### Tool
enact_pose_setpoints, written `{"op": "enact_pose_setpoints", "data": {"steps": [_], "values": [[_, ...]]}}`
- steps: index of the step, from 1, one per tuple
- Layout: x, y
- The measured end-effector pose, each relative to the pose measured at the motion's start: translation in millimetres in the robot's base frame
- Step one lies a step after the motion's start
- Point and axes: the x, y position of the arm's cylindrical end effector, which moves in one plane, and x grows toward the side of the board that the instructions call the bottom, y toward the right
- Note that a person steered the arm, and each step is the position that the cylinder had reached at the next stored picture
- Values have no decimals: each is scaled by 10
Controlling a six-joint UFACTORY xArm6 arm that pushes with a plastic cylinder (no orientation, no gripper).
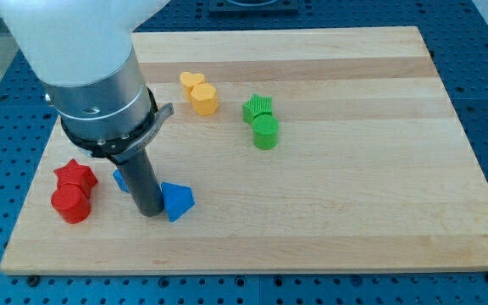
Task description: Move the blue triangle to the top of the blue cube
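My tip (151, 212) is seen touching the blue triangle (177, 201) on its left side; the blue cube (120, 179) is mostly hidden behind the rod. No jaws are fitted.

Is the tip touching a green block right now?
No, my tip sits against the blue triangle, far from both green blocks.

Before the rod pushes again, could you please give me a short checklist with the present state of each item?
1. My tip touches the blue triangle on its left side: ok.
2. Blue cube fully in view: not ok, the rod hides most of it.
3. Triangle already above the cube: not ok, it lies to the cube's right and lower.
4. Red blocks clear of the tip: ok.
5. Triangle well inside the wooden board: ok.
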Motion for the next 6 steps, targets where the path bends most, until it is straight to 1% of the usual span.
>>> {"op": "enact_pose_setpoints", "data": {"steps": [2, 3, 4, 5, 6], "values": [[283, 0], [371, 225], [175, 354], [106, 347], [-344, 240]]}}
